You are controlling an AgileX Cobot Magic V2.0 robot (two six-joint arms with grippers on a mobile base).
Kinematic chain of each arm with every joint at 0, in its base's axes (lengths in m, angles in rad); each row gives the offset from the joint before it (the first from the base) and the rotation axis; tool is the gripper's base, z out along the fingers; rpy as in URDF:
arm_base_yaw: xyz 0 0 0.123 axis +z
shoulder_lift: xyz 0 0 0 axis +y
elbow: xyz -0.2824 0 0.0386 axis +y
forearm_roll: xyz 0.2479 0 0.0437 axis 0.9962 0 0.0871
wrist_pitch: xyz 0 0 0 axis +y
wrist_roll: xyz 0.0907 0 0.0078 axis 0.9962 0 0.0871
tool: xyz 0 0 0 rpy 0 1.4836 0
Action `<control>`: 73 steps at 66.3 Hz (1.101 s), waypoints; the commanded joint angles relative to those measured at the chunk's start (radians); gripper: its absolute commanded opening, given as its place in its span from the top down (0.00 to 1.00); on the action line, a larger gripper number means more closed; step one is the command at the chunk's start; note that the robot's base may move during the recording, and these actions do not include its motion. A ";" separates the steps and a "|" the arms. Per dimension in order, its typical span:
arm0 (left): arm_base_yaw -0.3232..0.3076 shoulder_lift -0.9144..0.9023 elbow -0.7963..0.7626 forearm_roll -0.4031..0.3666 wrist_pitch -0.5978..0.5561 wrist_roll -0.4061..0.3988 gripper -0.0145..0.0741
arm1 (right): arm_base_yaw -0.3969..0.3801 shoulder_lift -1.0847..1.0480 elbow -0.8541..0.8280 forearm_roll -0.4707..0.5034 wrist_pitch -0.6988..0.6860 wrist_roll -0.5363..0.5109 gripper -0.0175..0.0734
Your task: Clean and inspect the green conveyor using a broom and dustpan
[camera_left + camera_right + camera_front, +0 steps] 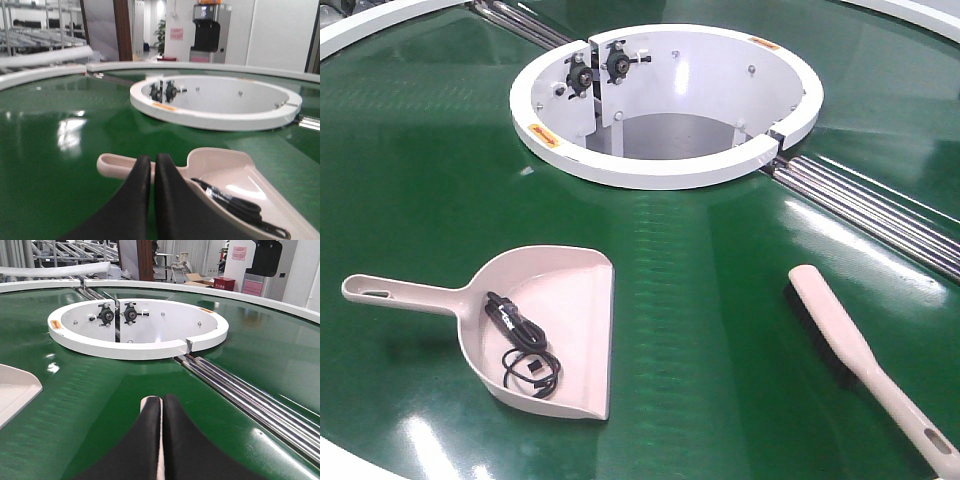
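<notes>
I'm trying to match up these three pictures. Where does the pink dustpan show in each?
Exterior front view: the dustpan lies lower left on the green conveyor, a black cable inside.
Left wrist view: bottom centre to right, just beyond the shut left tool.
Right wrist view: only a corner at the left edge.
Shared landmark: the white ring hub.
</notes>
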 commanded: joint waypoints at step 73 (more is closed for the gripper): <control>0.003 -0.015 0.030 -0.008 0.003 -0.010 0.84 | -0.006 -0.009 -0.024 0.000 -0.071 -0.002 0.82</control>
